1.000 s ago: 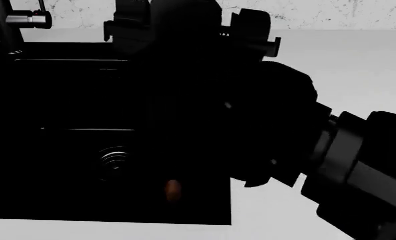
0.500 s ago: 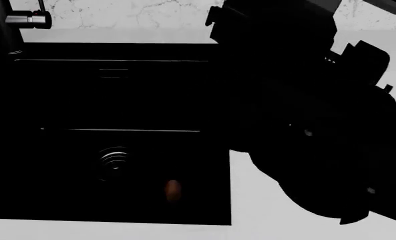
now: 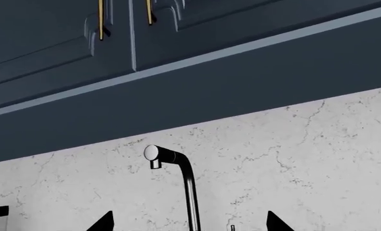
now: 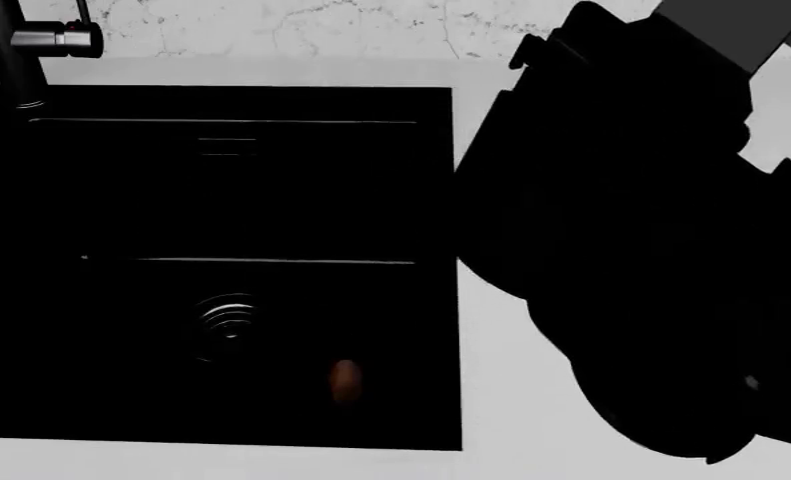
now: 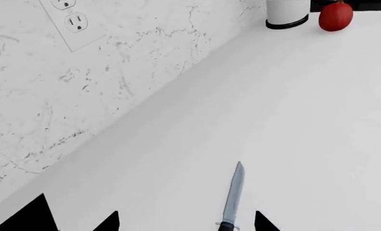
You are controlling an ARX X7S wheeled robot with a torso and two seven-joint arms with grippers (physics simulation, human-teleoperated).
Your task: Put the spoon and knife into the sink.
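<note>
The reddish-brown spoon (image 4: 346,378) lay in the black rectangular sink (image 4: 208,200). The right gripper (image 5: 184,222), fingers spread and empty, hovered over the silver-bladed, black-handled knife (image 5: 232,195); gripping the thin blade risked a slip.

Kitchen corner with marble wall and dark blue cabinetry

A white, grey-veined marble backsplash (image 5: 61,110) is seen behind a plain white table (image 5: 293,110); a white double power outlet (image 5: 74,21) is set into it. Dark blue upper cabinets (image 3: 61,43) with slim brass handles (image 3: 101,19) are mounted above the wall. Lighting is even and soft.
</note>
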